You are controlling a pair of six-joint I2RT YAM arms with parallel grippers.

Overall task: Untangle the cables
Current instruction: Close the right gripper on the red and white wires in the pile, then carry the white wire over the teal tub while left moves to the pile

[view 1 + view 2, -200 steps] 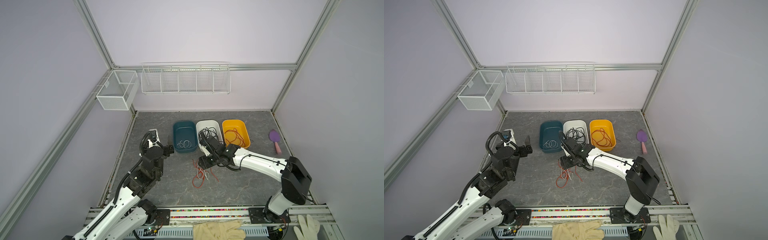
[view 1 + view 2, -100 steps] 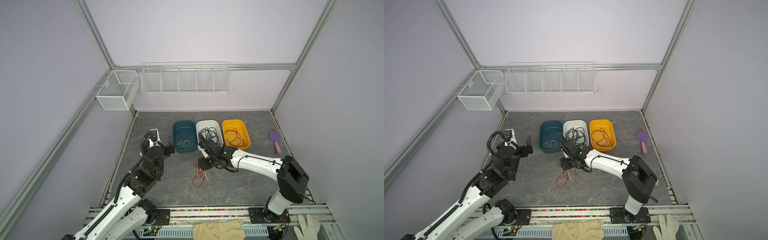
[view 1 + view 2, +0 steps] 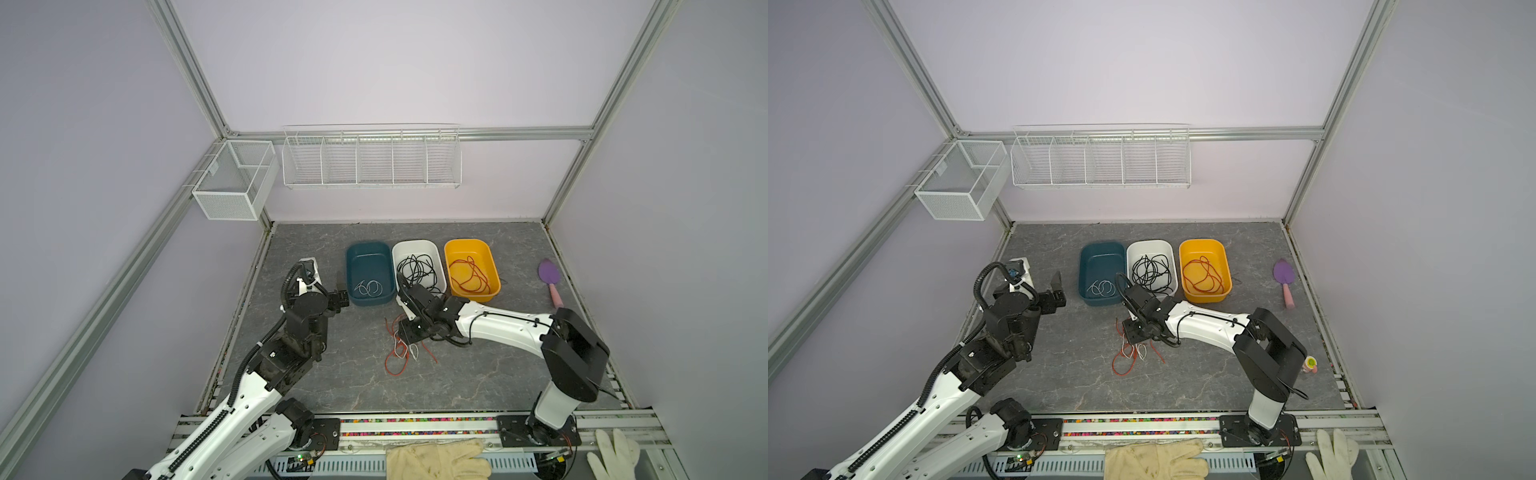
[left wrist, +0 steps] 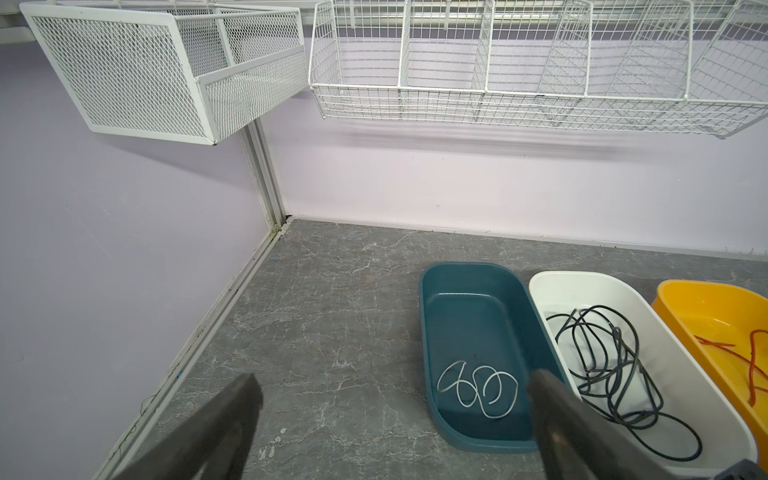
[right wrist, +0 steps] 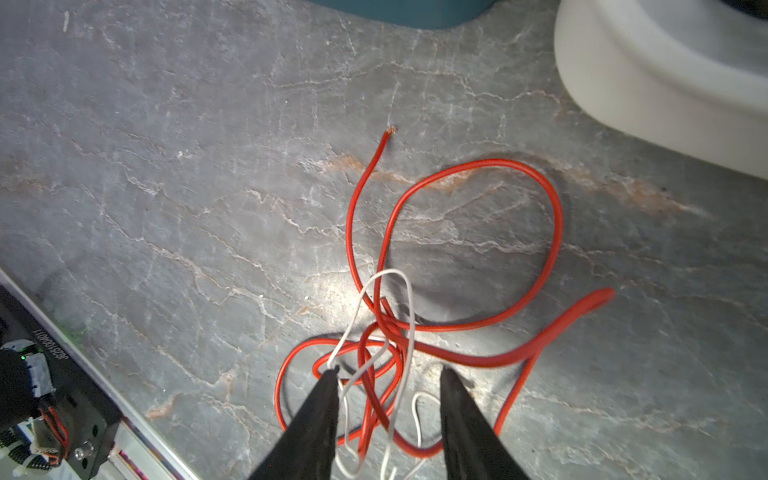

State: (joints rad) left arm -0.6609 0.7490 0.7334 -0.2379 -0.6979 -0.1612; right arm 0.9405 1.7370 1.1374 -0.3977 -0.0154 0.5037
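A tangle of red-orange and white cables (image 3: 400, 353) (image 3: 1128, 354) lies on the grey table in front of the bins. My right gripper (image 5: 388, 370) (image 3: 409, 337) is down over the tangle, open, its two fingers straddling red and white strands (image 5: 376, 332) without pinching them. My left gripper (image 4: 392, 380) (image 3: 1057, 291) hovers open and empty just left of the teal bin (image 3: 370, 248). That bin holds a white cable (image 4: 478, 386). Black cables (image 3: 417, 270) lie in the white bin (image 3: 415, 243). A red-orange cable (image 3: 469, 276) lies in the yellow bin (image 3: 467, 242).
A purple spatula (image 3: 549, 276) lies by the right wall. Two white wire baskets (image 3: 370, 158) (image 3: 232, 183) hang on the back and left walls. Gloves (image 3: 436, 459) lie across the front rail. A small coloured object (image 3: 1310, 364) sits at the right edge.
My right gripper's jaws have narrowed round the tangled strands, and the arm has shifted slightly left. The left arm has not moved.
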